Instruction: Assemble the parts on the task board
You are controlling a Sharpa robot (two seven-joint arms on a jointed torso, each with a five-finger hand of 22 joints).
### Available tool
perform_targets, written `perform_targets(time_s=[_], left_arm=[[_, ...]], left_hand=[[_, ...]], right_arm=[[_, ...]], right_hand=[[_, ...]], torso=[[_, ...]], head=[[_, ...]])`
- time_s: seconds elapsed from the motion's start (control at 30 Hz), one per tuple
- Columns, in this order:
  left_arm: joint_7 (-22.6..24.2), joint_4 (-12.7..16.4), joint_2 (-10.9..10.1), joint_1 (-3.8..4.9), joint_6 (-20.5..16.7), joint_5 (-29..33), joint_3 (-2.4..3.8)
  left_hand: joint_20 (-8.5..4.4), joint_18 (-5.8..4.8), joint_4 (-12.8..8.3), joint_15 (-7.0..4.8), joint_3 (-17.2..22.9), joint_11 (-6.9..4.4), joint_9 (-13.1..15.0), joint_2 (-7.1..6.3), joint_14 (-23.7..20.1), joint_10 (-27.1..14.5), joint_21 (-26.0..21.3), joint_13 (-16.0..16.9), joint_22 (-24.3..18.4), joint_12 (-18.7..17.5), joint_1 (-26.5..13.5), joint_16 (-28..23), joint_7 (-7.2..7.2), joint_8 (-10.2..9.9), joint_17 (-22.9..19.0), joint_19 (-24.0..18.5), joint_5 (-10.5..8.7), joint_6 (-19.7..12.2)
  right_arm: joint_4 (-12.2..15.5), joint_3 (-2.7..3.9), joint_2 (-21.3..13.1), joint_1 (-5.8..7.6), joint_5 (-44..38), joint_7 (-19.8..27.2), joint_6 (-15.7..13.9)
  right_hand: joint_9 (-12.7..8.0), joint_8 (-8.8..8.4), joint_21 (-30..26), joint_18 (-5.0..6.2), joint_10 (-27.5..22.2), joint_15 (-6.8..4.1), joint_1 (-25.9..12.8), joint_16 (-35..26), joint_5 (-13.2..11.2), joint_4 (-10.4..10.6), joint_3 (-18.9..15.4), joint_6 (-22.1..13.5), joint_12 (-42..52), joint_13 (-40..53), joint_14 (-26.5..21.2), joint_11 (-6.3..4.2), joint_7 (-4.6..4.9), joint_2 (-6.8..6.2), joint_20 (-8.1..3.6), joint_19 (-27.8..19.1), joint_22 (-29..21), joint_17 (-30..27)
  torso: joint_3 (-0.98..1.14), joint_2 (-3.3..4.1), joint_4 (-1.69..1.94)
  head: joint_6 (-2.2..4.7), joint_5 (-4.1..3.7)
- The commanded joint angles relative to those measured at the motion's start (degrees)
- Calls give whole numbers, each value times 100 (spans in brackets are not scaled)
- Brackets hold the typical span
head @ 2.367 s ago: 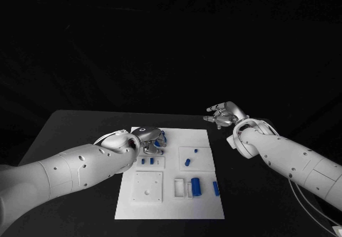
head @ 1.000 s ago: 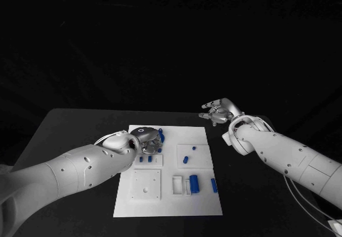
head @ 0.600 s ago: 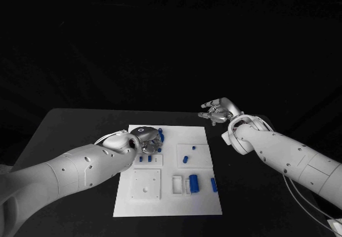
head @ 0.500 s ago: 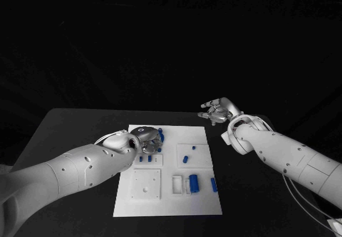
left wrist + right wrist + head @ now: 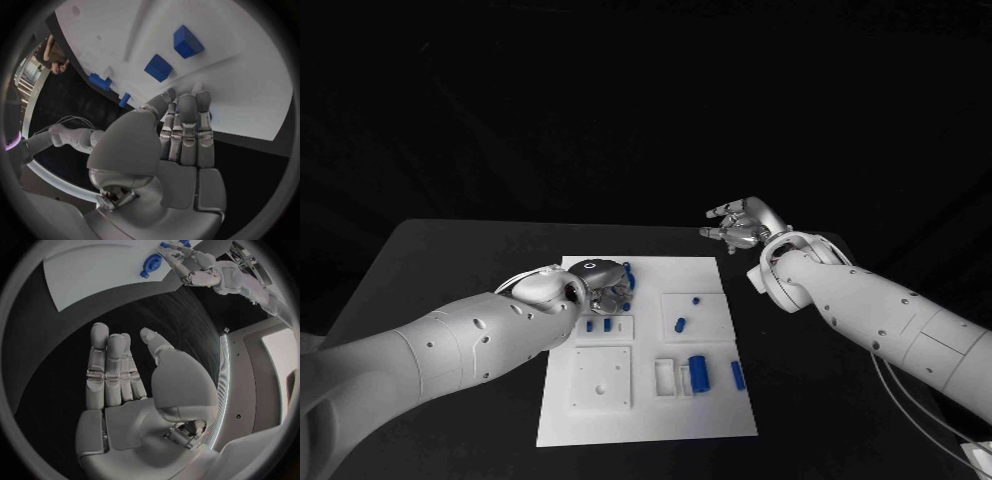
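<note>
The white task board (image 5: 653, 415) lies in the middle of the black table. My left hand (image 5: 600, 284) is at its far left corner, fingers held together and tips down on the board (image 5: 125, 25). It pinches a blue part (image 5: 626, 272), which peeks out beside the fingertips (image 5: 209, 116) and appears as a ring-like piece (image 5: 150, 262) in the right wrist view. My right hand (image 5: 744, 222) hangs open above the table beyond the board's far right corner, fingers straight (image 5: 112, 370), holding nothing.
Loose blue parts lie on the board: two small ones (image 5: 597, 325), one in the middle (image 5: 681, 325), a thick cylinder (image 5: 697, 375) and a slim piece (image 5: 737, 375). A raised white square plate (image 5: 603, 380) sits at the near left.
</note>
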Motion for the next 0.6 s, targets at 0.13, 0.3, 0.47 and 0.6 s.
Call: perform_targets(time_s=[0.13, 0.3, 0.47, 0.6], left_arm=[[98, 45, 30, -51, 295, 10, -21], [71, 44, 36, -51, 228, 8, -21], [32, 56, 22, -51, 94, -12, -20], [18, 103, -4, -51, 12, -53, -19]], left_hand=[[6, 64, -14, 12, 32, 9, -4, 10, 1, 33, 48, -9, 120, -24, -65, 43, -16, -28, -2, -48, 8, 37], [16, 68, -22, 28, 19, 27, -5, -15, -6, -16, 66, -8, 114, -23, -68, 51, -10, -28, -8, -58, -37, 17], [49, 94, -33, 63, -41, 61, -6, -80, 3, -99, 58, -8, 103, -22, -59, 74, -49, -28, -11, -38, -86, -59], [57, 108, -49, 62, -91, 63, -5, -120, 7, -132, 47, -8, 100, -22, -39, 98, -70, -27, -9, -21, -84, -71]], right_arm=[[0, 2, 7, -2, 9, 61, -12], [-4, 2, 10, -2, 9, 60, -10], [-5, 2, 7, -2, 9, 59, -7], [-9, 2, 4, -2, 9, 58, -4]], right_hand=[[2, -1, -13, 16, -21, 7, -59, 20, 19, 7, 23, 49, 20, -5, -48, -17, 11, 17, -31, 190, -8, -5], [2, -1, -13, 16, -21, 7, -59, 20, 19, 7, 23, 49, 20, -5, -48, -17, 11, 17, -31, 190, -8, -5], [2, -1, -13, 16, -21, 7, -59, 20, 19, 7, 23, 49, 20, -5, -48, -17, 11, 17, -31, 190, -8, -5], [2, -1, -13, 16, -21, 7, -59, 20, 19, 7, 23, 49, 20, -5, -48, -17, 11, 17, -31, 190, -8, -5]], torso=[[-2, 1, 4], [-5, 0, 4], [-4, 4, -1], [-4, 3, -1]], head=[[-2, -6], [9, 4], [13, 3], [11, 3]])
